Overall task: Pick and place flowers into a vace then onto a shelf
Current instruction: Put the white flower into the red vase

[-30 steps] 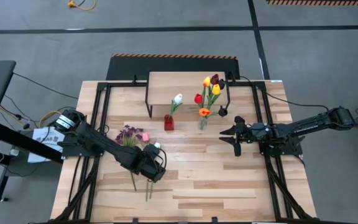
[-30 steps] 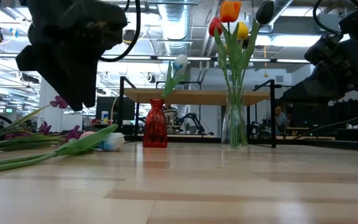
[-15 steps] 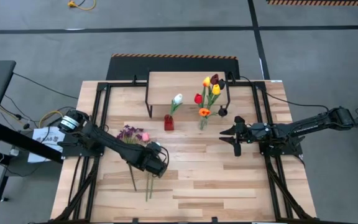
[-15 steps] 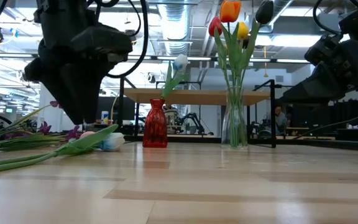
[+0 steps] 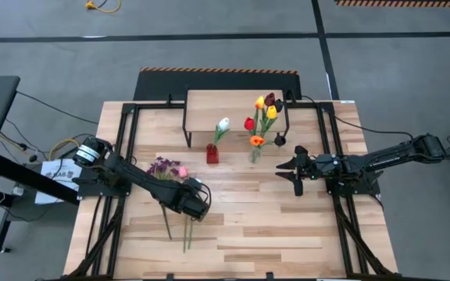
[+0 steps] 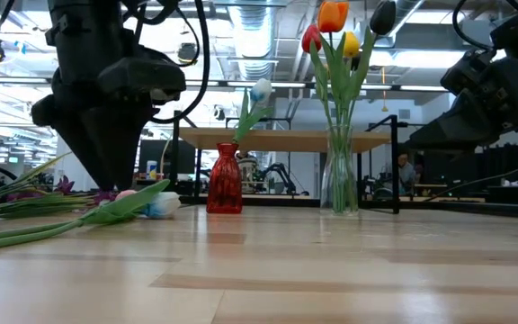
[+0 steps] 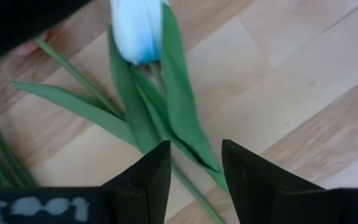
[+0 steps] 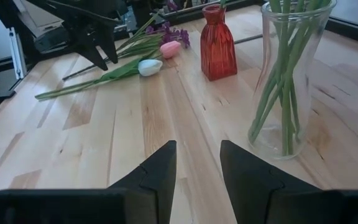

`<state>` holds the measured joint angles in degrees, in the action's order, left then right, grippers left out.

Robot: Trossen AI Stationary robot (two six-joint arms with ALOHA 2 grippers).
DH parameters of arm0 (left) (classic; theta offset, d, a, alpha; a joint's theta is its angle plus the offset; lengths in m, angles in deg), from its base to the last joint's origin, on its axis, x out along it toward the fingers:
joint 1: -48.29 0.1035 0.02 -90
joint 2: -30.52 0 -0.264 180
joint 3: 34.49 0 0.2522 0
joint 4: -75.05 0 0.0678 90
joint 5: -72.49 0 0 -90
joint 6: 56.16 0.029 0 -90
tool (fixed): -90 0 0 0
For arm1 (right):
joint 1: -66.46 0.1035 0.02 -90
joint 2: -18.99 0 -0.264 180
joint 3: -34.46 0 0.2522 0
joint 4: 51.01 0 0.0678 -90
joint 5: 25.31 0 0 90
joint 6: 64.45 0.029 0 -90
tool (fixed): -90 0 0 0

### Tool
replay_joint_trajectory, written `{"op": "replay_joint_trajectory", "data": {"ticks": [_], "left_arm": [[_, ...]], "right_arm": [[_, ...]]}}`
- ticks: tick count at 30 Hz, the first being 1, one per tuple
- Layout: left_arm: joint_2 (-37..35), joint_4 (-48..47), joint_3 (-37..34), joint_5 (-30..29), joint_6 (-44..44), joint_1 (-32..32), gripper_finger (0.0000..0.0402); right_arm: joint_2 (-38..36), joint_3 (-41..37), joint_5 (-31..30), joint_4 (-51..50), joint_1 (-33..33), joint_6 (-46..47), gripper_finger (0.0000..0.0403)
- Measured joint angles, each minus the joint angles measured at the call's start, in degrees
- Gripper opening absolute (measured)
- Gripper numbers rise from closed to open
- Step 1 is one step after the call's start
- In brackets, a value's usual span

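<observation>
plank table [image 5: 241, 226], loose flowers [image 5: 166, 169], two vases

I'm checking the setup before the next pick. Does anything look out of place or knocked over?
Nothing is toppled: the red vase and the glass vase stand upright. The only loose things are flowers lying flat on the table, among them a white tulip under the left gripper.

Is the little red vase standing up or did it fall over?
Standing up. The red vase sits upright on the table with its neck pointing up, a white flower sticking out the top.
</observation>
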<state>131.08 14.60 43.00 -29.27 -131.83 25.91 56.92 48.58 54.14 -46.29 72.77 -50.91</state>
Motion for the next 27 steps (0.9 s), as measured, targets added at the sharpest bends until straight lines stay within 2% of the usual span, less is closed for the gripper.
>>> {"op": "replay_joint_trajectory", "data": {"ticks": [27], "left_arm": [[0.0, 1.5, 0.0, -0.08, 0.13, -0.54, 0.0131]], "right_arm": [[-0.01, 0.01, 0.0, 0.0, 0.0, 0.0, 0.0118]]}}
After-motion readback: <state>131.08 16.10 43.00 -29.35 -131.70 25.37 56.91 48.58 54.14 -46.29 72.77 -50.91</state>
